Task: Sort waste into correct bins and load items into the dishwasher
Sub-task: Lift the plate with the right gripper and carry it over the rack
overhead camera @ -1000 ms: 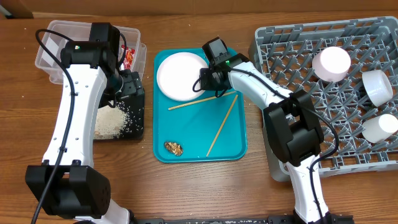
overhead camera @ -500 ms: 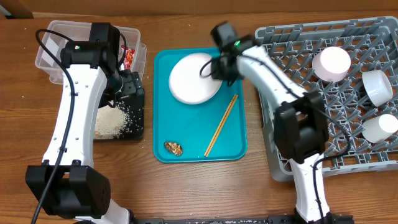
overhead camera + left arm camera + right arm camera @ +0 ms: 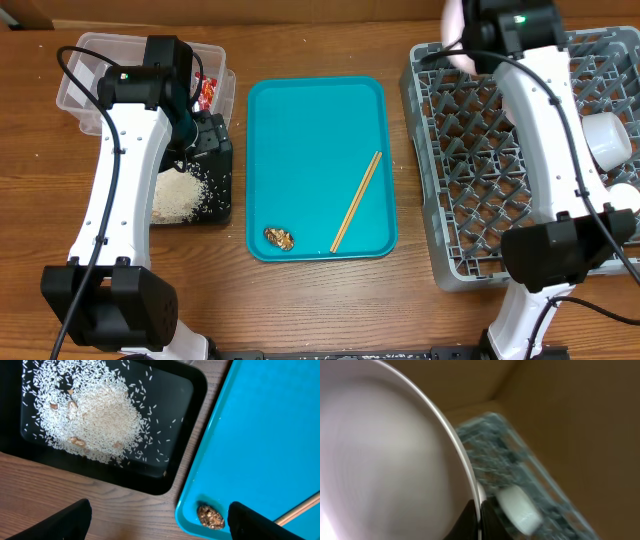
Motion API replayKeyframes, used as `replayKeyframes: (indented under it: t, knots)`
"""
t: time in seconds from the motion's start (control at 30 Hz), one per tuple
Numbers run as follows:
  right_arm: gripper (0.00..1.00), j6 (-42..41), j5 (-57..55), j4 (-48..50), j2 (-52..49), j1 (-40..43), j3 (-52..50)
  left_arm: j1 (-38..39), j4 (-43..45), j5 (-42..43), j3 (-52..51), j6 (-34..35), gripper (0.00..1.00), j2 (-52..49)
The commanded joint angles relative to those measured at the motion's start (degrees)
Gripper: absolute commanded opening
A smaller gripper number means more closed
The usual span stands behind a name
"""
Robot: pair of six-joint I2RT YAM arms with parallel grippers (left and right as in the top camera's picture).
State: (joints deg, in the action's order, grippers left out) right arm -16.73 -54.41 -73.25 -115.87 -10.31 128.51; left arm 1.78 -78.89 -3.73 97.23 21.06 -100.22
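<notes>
My right gripper [image 3: 479,516] is shut on the rim of the large white plate [image 3: 385,460], held on edge above the far left corner of the grey dishwasher rack [image 3: 480,160]. From overhead only a sliver of the plate [image 3: 453,30] shows beside that gripper [image 3: 478,28]. My left gripper [image 3: 157,527] hangs open and empty over the near edge of the black tray [image 3: 187,420], which holds rice [image 3: 95,415]. The brown food scrap [image 3: 210,516] lies just inside the right finger [image 3: 260,527]. Two wooden chopsticks rest side by side on the teal tray [image 3: 310,130].
The clear tub [image 3: 90,70] at the back left holds a red wrapper [image 3: 207,92]. White bowls [image 3: 607,140] sit in the rack's right side, partly behind my right arm. The left arm covers much of the black tray [image 3: 222,200].
My right arm lifted the plate off the teal tray and swung it right and back, over the rack's far edge. Both chopsticks lie together now. The left arm stayed still.
</notes>
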Motion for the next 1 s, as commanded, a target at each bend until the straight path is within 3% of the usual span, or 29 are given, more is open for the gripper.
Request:
replayKeyframes:
  t: [0.0,0.13,0.4,0.6,0.73,0.97]
  knots:
    - [0.04,-15.41,-17.51,-5.64,-0.5,2.08,-0.11,0.11,0.02,-0.7,1.07,0.83,0.89,0.92]
    - [0.04,-21.16,-17.97,-9.81,-0.5,3.15,-2.49,0.11,0.15,-0.7,1.07,0.81,0.89,0.92]
    - [0.04,-24.44,-18.03,-8.87,-0.5,2.75,-12.94,0.11,0.0,-0.7,1.07,0.81,0.89,0.92]
    - [0.04,-33.88,-20.15,-13.62,-0.5,2.25,-17.92,0.11,-0.04,-0.7,1.07,0.81,0.89,0.92]
    - [0.04,-45.2,-22.6,-19.04,-0.5,0.48,-18.03,0.11,0.04,-0.7,1.07,0.81,0.89,0.92]
    - [0.04,-50.86,-23.08,-19.5,-0.5,-2.47,-18.05,0.11,0.02,-0.68,1.07,0.83,0.89,0.92]
